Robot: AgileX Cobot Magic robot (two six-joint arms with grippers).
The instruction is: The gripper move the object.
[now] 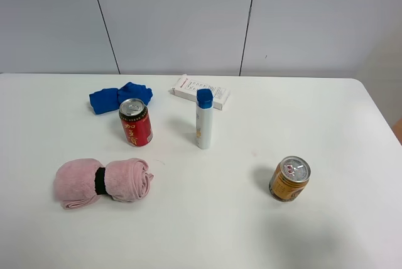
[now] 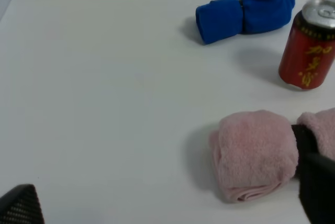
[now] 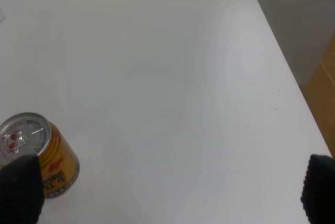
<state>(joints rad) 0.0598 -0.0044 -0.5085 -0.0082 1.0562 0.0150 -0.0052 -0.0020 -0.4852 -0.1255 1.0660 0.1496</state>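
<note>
Well beyond left jaws, red can (image 2: 309, 48) upright, untouched.

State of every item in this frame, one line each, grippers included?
red can: upright, sealed, ungripped
gold can: upright, sealed
white bottle: upright, blue cap on
pink towel: rolled, black band around it
blue cloth: rolled
white box: lying flat
left gripper: open, empty
right gripper: open, empty

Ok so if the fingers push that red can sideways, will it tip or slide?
The red can stands upright on the smooth white table, so a low push would probably slide it. It is taller than wide, so a push near the top might tip it, and then it would likely roll.
</note>
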